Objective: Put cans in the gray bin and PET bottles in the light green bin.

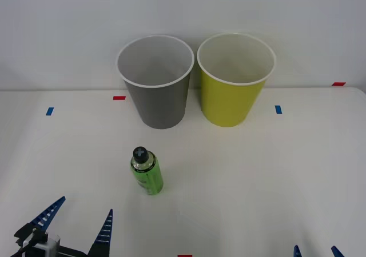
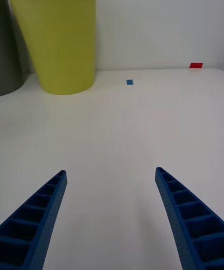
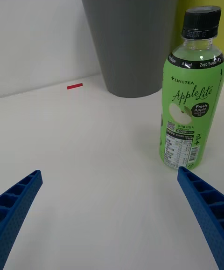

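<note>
A small green PET bottle (image 1: 147, 172) (image 3: 190, 93) with a black cap stands upright on the white table, in front of the gray bin (image 1: 155, 81) (image 3: 133, 34). The light green bin (image 1: 234, 79) (image 2: 57, 41) stands just right of the gray one. My left gripper (image 1: 80, 220) (image 3: 109, 190) is open near the table's front left, a little short of the bottle and to its left. My right gripper (image 1: 315, 251) (image 2: 111, 172) is open at the front right edge, with nothing between its fingers. No cans are in view.
Small blue tape marks (image 1: 50, 111) (image 1: 278, 109) and red tape marks (image 1: 119, 97) (image 1: 338, 84) lie flat on the table (image 1: 257, 177). A white wall rises right behind the bins.
</note>
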